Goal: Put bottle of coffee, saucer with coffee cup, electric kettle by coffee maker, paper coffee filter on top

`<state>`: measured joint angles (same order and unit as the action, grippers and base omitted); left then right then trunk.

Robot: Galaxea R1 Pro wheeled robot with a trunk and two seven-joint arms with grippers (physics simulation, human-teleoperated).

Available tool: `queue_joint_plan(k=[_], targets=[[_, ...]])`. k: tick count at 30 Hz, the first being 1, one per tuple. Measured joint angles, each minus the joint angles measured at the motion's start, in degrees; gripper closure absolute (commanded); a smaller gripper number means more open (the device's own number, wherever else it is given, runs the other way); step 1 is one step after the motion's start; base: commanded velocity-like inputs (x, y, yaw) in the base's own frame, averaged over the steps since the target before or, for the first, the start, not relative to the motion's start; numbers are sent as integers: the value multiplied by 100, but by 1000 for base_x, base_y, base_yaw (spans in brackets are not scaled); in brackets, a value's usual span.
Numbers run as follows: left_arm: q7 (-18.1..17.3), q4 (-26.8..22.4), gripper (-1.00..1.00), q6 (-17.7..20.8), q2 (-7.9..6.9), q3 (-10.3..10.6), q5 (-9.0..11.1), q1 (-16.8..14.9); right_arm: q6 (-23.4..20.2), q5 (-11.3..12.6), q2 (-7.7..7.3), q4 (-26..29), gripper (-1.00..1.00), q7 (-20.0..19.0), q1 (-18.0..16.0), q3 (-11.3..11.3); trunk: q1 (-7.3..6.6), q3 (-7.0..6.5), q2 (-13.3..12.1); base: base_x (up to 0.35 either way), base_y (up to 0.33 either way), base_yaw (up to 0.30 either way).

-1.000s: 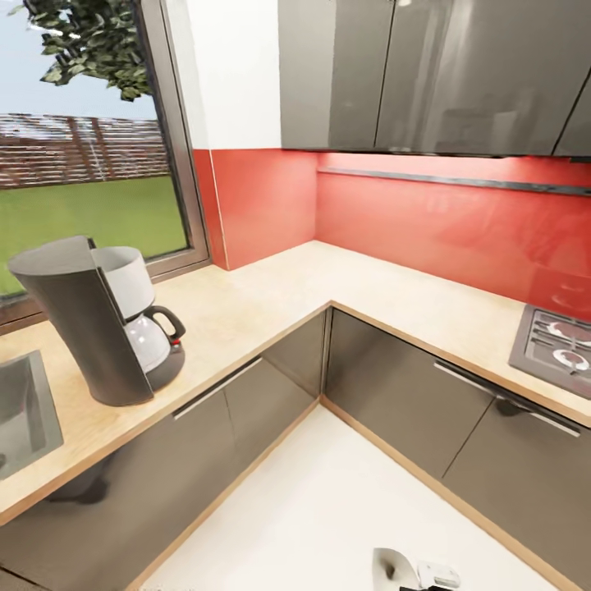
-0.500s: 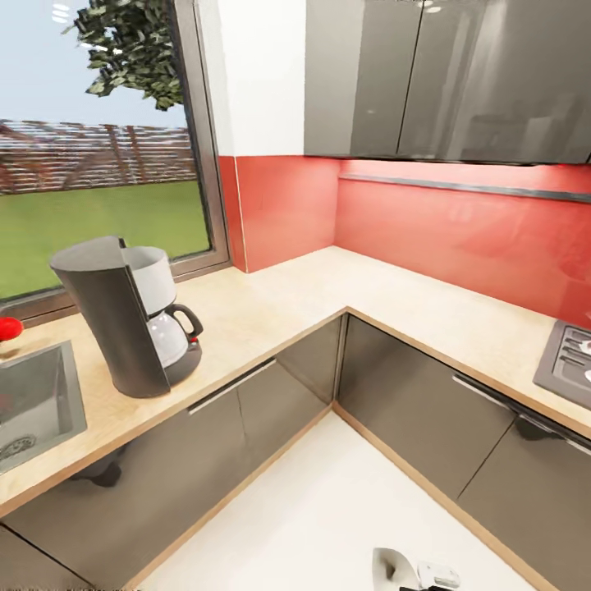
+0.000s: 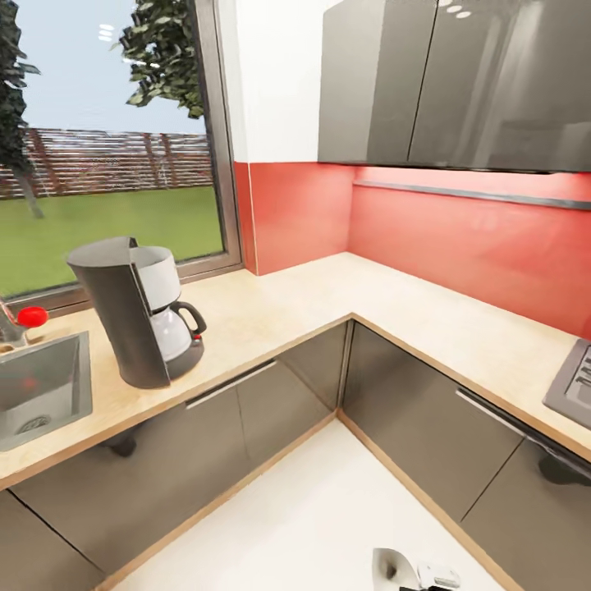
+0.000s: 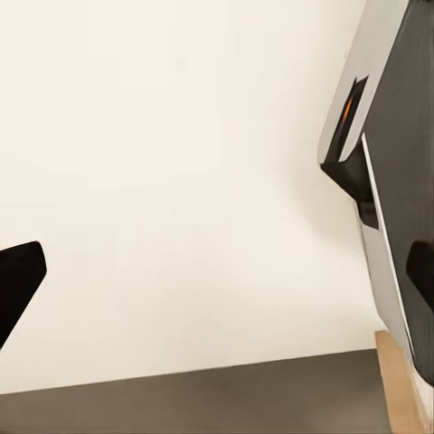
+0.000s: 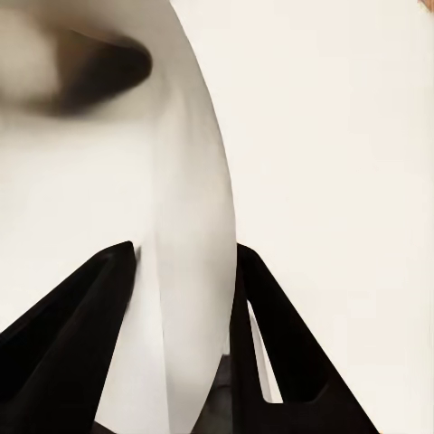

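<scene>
The coffee maker [image 3: 139,320], dark grey with a white basket and a glass carafe, stands on the kitchen countertop [image 3: 328,304] by the window. In the right wrist view my right gripper [image 5: 181,253] is shut on the thin wall of a white rounded vessel, the paper coffee filter [image 5: 81,181] by its look, held above the pale floor. The filter [image 3: 392,566] and part of that gripper [image 3: 435,574] show at the head view's lower edge. My left gripper [image 4: 217,280] hangs open over the floor, its dark fingertips [image 4: 18,280] wide apart.
A steel sink [image 3: 41,386] with a red-knobbed tap [image 3: 33,316] lies left of the coffee maker. A hob [image 3: 574,382] sits at the right end of the L-shaped worktop. Grey base cabinets [image 3: 246,419] line the cream floor [image 3: 312,509]; upper cabinets [image 3: 451,82] hang above.
The camera has swung left: the coffee maker, sink and window sit further right in the picture and the hob slides toward the right edge. The filter in my right gripper stays put.
</scene>
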<state>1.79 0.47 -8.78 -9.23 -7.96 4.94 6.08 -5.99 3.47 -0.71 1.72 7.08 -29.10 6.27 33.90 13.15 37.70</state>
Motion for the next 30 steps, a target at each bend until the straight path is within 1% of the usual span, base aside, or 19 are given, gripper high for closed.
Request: queue_joint_plan(k=[8,27,30], targets=[[0,0,-100,2,0,0,1,0,0,0,8,0,100,-1,0,1,-1,-33,0,-38,-17,256],[1,0,-100,-2,0,-8,16,0,-9,-17,25,0,100,-1,0,-10,-1,-36,0,-1,0,282],[0,0,-100,-3,0,-10,16,1,-16,-108,39,0,100,1,7,-16,-1,-36,0,0,0,283]])
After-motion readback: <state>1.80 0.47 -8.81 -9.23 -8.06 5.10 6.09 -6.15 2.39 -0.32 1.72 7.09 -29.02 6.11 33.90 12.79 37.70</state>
